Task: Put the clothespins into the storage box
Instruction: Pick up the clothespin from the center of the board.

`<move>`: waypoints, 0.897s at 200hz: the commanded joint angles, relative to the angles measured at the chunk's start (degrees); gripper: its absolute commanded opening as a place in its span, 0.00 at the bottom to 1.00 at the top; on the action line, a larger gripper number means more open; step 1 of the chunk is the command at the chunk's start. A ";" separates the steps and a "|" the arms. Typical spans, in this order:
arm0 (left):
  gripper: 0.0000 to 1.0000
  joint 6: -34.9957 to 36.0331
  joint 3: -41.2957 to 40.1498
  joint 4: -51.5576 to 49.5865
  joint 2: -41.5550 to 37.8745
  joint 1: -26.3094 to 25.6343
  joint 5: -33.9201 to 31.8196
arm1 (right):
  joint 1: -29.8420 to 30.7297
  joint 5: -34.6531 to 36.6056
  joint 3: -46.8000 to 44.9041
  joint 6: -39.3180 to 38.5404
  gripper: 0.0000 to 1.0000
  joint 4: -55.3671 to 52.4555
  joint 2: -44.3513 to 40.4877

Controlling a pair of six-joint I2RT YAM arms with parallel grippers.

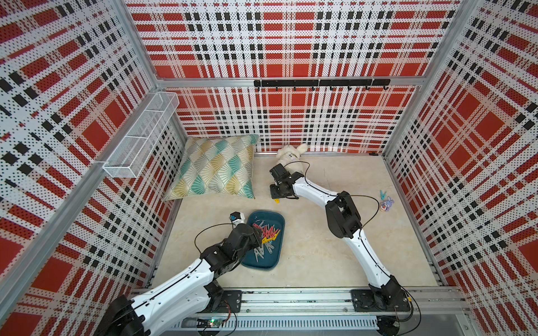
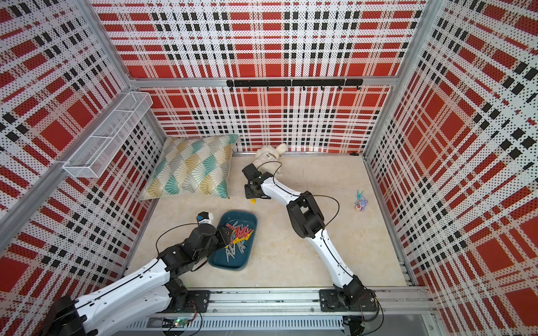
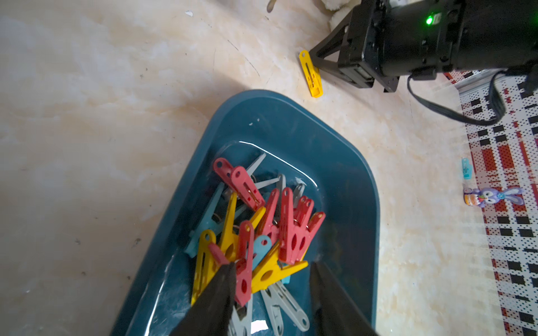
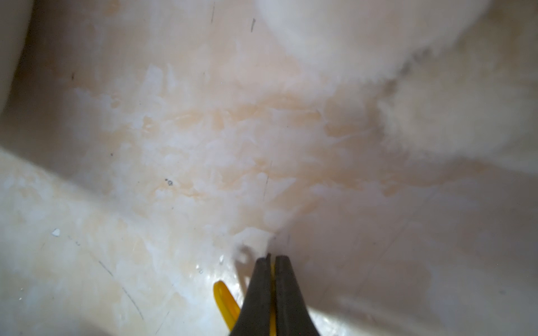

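Right gripper (image 4: 271, 259) is pinched tight on a yellow clothespin (image 4: 224, 296) down at the tabletop (image 1: 305, 247), well apart from the storage box (image 1: 262, 217). Left gripper (image 3: 273, 264) has jaws partly apart, gripping nothing, just over the clothespin pile (image 3: 262, 229) inside the box. A blue clothespin (image 1: 383, 194) lies loose beside a bunny toy (image 1: 386, 203).

Shallow dark teal storage box (image 1: 266, 216), rounded corners and low rim, flat on the pale floor. Inside it, heaped clothespins (image 3: 262, 232) in red, yellow, light blue and grey (greys mostly toward the arm bases), crisscrossed and overlapping. Beyond its far end, one yellow clothespin (image 3: 311, 74), pinched in the right gripper (image 4: 270, 257), down at the floor. Well apart, near the right wall, one light blue clothespin (image 1: 383, 194), loose.
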 commanded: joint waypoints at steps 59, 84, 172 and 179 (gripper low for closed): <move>0.53 6.25 8.59 7.72 3.38 3.02 2.89 | -0.48 -4.21 -10.11 0.61 0.05 0.85 -16.06; 0.53 7.28 10.22 10.27 5.67 3.11 4.42 | -0.48 -7.28 -13.24 0.93 0.05 1.86 -20.42; 0.54 5.28 10.76 21.55 11.50 3.26 10.67 | 0.61 -18.65 -26.16 7.31 0.07 9.52 -31.41; 0.55 5.03 10.76 22.51 11.92 3.29 11.13 | 0.96 -18.81 -26.65 7.67 0.07 9.75 -31.85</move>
